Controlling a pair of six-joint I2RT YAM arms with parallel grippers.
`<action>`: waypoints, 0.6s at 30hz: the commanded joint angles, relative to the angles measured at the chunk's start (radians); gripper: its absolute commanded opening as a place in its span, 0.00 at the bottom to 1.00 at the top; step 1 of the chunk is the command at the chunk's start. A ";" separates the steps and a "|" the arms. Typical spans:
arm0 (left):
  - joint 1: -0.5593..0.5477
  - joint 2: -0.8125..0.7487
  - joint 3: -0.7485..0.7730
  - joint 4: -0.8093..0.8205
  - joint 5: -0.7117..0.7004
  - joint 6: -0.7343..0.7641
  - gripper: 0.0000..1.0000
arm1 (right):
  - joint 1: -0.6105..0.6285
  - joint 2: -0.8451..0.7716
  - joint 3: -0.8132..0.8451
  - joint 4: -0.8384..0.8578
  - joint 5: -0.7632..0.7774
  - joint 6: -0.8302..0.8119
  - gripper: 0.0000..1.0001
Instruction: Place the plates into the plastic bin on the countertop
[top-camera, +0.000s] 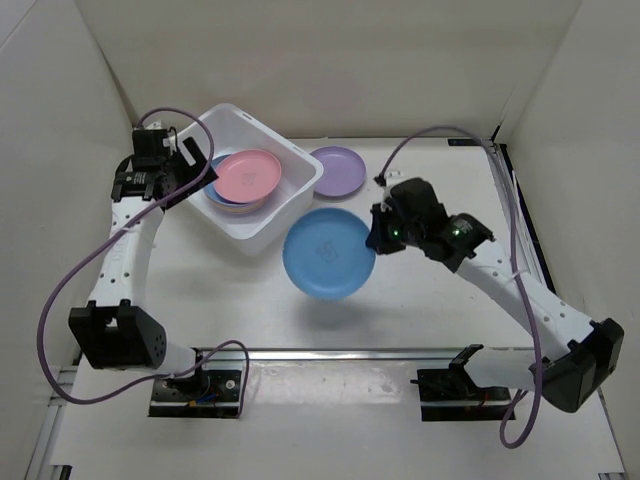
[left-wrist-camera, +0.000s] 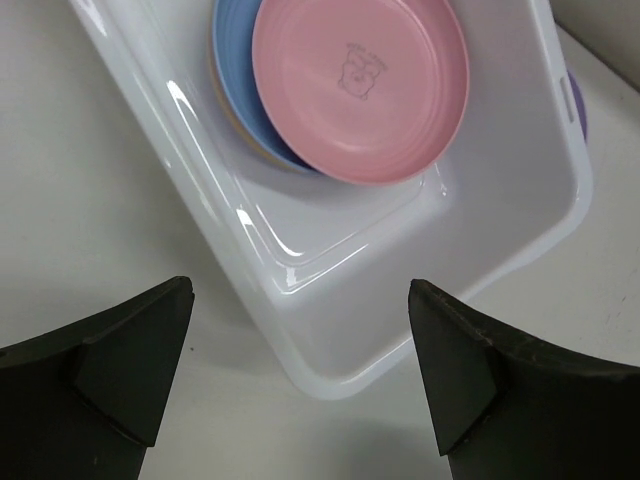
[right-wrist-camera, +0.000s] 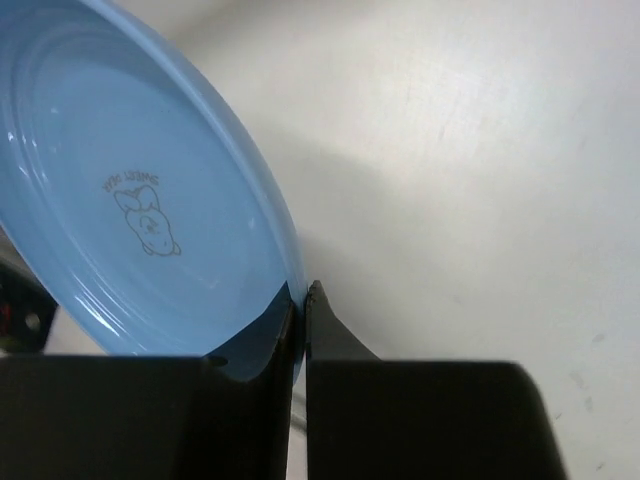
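My right gripper (top-camera: 374, 238) (right-wrist-camera: 303, 300) is pinching the rim of a blue plate (top-camera: 328, 253) (right-wrist-camera: 130, 200), the two fingers pressed almost together with only the plate's thin edge between them. That plate sits just off the near right corner of the plastic bin (top-camera: 262, 236) (left-wrist-camera: 330, 380), close to it but apart from its wall, and it is clear of the countertop (top-camera: 200, 300), which carries its shadow on the side away from the bin. A small printed animal figure shows on the plate's inner face

My left gripper (top-camera: 195, 168) (left-wrist-camera: 300, 290) hangs over the bin's left side with its fingers spread wide and nothing between them. Inside the bin, a pink plate (top-camera: 247, 176) (left-wrist-camera: 360, 85) lies on top of a small stack pushed towards the left end; under it I can see a second blue plate (top-camera: 214, 190) (left-wrist-camera: 235, 80), and beneath that a thin orange-tinted edge. The rest of the bin floor is bare white plastic

A purple plate (top-camera: 338, 171) (left-wrist-camera: 578, 105) lies flat on the countertop just beside the bin's right wall
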 joint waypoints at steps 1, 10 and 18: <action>-0.004 -0.114 -0.043 -0.001 -0.006 0.016 0.99 | -0.006 0.102 0.221 -0.031 0.105 -0.049 0.00; -0.001 -0.235 -0.064 -0.128 -0.179 -0.035 0.99 | -0.103 0.771 1.122 -0.106 0.041 -0.077 0.00; 0.002 -0.246 -0.118 -0.133 -0.164 -0.049 1.00 | -0.084 1.038 1.209 0.246 0.042 0.006 0.00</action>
